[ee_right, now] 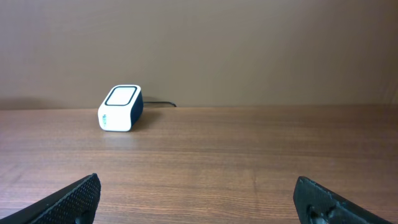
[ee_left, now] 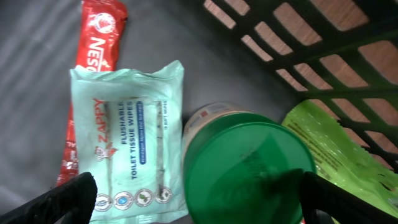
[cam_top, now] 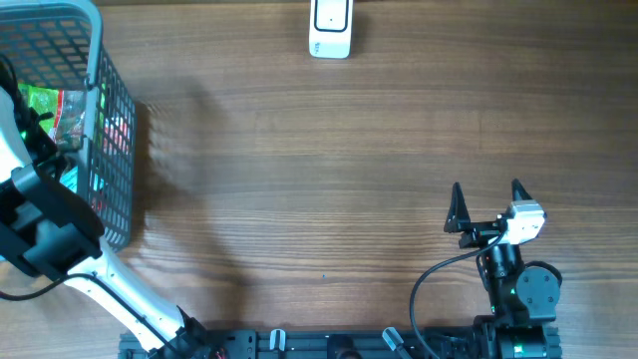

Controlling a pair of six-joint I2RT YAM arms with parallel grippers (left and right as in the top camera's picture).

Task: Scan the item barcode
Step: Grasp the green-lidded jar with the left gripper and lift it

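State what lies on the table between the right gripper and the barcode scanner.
Nothing: only bare wooden table separates the right gripper and the scanner, as the right wrist view shows.

Green jar lid (ee_left: 249, 171); red sachet (ee_left: 93, 56).

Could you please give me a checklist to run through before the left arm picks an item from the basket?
1. Left gripper open: ok.
2. Left gripper inside basket, above items: ok.
3. Gripper framing one item only: not ok; wipes pack and green-lidded jar both lie between its fingers.
4. Barcode location known: cannot tell.
5. Scanner unobstructed on table: ok.
6. Right gripper open, away from scanner: ok.
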